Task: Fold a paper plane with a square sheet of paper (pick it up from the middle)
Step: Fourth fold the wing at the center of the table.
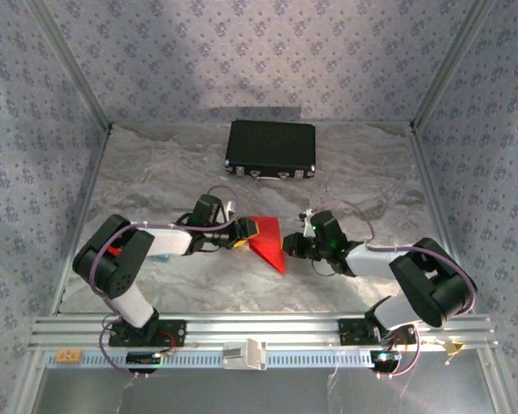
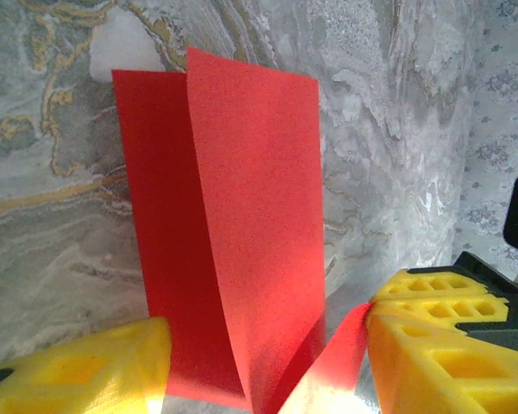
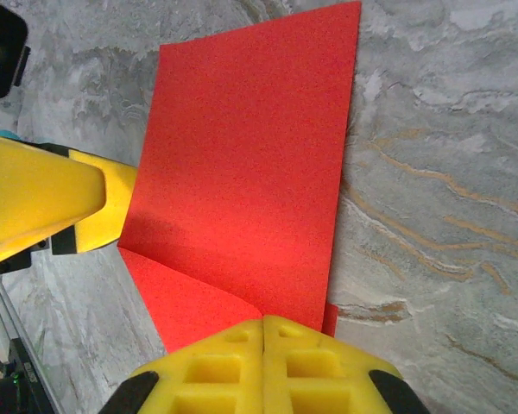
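Note:
The red sheet of paper lies partly folded at the table's middle, between both grippers. In the left wrist view the paper stands up in a V-shaped fold. My left gripper is open around it, and the right fingertip touches a paper flap. In the right wrist view the paper spreads away from my right gripper, whose fingers are pressed together at the paper's near edge where a flap curls up. In the top view my left gripper is at the paper's left side and my right gripper at its right.
A black rectangular case lies at the back of the marbled table. Patterned walls and metal frame rails close in both sides. The left arm's yellow finger reaches into the right wrist view beside the paper.

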You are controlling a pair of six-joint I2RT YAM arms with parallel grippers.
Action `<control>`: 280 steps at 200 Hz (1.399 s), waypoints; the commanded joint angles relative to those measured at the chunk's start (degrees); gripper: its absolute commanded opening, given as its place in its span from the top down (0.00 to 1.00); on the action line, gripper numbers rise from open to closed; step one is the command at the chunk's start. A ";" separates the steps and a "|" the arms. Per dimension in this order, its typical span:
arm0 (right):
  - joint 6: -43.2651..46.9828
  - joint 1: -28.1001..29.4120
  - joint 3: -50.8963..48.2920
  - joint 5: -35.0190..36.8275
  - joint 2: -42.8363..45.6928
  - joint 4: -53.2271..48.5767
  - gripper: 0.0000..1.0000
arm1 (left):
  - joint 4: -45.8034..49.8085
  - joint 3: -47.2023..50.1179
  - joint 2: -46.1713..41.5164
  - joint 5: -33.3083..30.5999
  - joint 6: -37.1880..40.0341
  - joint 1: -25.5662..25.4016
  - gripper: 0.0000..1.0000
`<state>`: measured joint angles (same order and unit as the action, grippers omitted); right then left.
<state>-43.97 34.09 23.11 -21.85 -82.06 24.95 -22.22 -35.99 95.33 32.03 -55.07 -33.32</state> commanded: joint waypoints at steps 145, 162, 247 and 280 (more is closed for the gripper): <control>7.19 1.17 -1.40 15.93 21.93 -18.90 0.43 | -10.19 2.71 -0.38 -9.40 -7.16 -1.67 0.99; 11.29 2.97 -2.15 17.99 24.61 -18.73 0.43 | -8.64 2.72 -1.83 -11.16 -6.72 -2.37 0.99; 33.80 20.80 -1.41 36.07 20.40 -15.61 0.40 | -7.23 -0.23 -0.90 -8.68 -5.42 -4.23 0.83; 40.53 26.84 0.74 40.93 14.41 -14.00 0.43 | -6.29 -0.73 -1.60 -8.34 -5.24 -4.23 0.83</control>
<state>-11.55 57.58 21.10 12.71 -64.25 9.30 -29.61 -35.03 94.50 22.72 -61.56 -37.30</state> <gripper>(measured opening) 0.574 0.170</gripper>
